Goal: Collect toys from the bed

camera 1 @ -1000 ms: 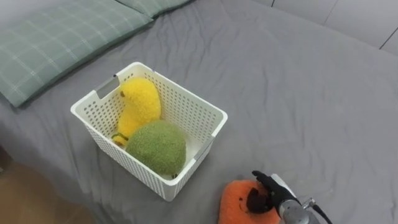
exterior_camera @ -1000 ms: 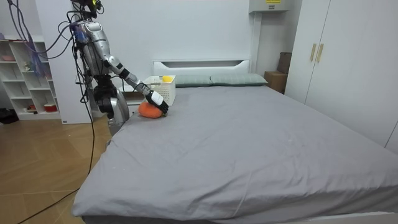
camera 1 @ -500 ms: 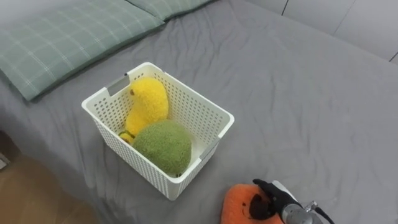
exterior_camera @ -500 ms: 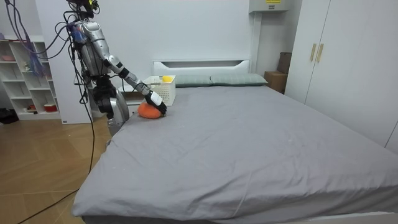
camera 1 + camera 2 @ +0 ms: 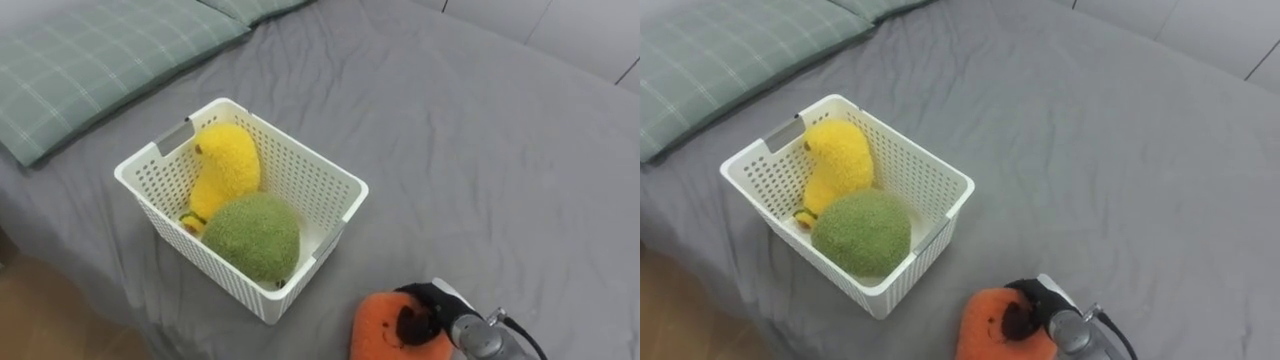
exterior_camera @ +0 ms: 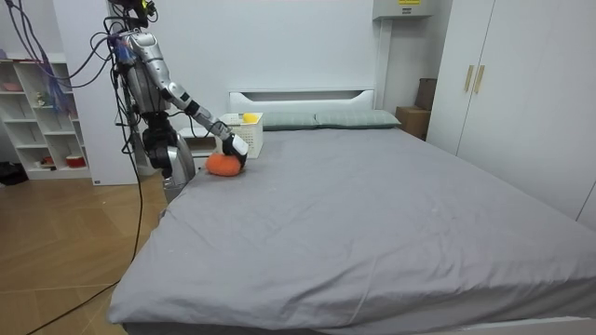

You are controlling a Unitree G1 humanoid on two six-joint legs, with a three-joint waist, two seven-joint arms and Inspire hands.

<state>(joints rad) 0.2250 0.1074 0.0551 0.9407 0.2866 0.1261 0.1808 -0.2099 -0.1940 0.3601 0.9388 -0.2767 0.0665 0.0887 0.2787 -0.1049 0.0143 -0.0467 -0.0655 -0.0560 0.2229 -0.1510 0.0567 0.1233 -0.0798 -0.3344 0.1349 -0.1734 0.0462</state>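
A white slatted basket (image 5: 215, 275) stands on the grey bed and holds a yellow plush toy (image 5: 228, 165) and a round green plush toy (image 5: 252, 235). An orange plush toy (image 5: 378, 325) lies on the sheet just right of the basket, near the bed's edge. My right hand (image 5: 430, 305) sits on the orange toy's top with its dark fingers curled into the plush. In the room view I stand at the bed's side by the headboard, right arm stretched down to the orange toy (image 6: 221, 165) beside the basket (image 6: 244, 130).
A green checked pillow (image 5: 90, 60) lies behind the basket at the upper left. Open grey sheet (image 5: 480, 150) spreads to the right. The bed's edge and wooden floor (image 5: 40, 330) are at the lower left. A wardrobe (image 6: 503, 84) stands across the room.
The eye view has shifted a little. My right hand's fingers have curled tighter on the orange toy, and in the room view hand and toy are still beside the basket.
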